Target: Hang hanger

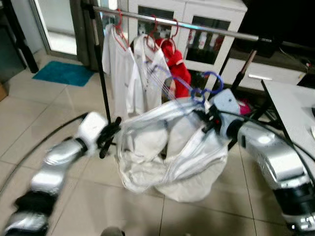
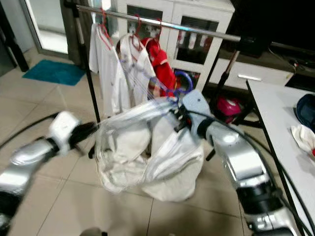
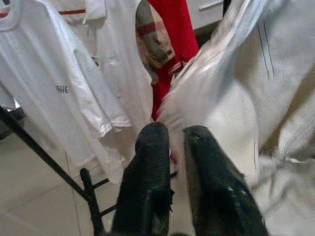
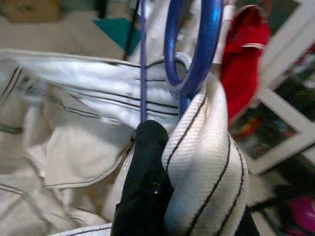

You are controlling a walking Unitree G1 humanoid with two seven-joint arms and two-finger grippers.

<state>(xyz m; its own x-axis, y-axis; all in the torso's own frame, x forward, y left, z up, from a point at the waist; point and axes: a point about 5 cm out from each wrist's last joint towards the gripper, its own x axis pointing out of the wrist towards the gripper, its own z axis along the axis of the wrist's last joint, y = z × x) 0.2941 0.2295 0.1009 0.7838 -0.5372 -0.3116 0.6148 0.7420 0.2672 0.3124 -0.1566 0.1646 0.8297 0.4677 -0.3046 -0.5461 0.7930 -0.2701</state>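
Observation:
My right gripper (image 1: 209, 120) is shut on the neck of a blue hanger (image 1: 206, 86), which carries a white garment with thin dark stripes (image 1: 167, 157). The hanger's hook (image 4: 197, 49) rises just past my finger (image 4: 147, 162), below and in front of the metal rail (image 1: 197, 27). White shirts (image 1: 123, 69) and a red garment (image 1: 179, 69) hang from that rail on red hangers. My left gripper (image 1: 109, 135) is at the striped garment's left edge. Its fingers (image 3: 147, 162) are a little apart, with no fabric held between them.
The rack's black post (image 1: 101, 64) stands just behind my left gripper. A white table (image 1: 295, 103) is at the right, and a white cabinet (image 1: 197, 14) is behind the rack. A teal mat (image 1: 64, 73) lies far left, and a pink object (image 2: 226, 105) sits low by the rack's right leg.

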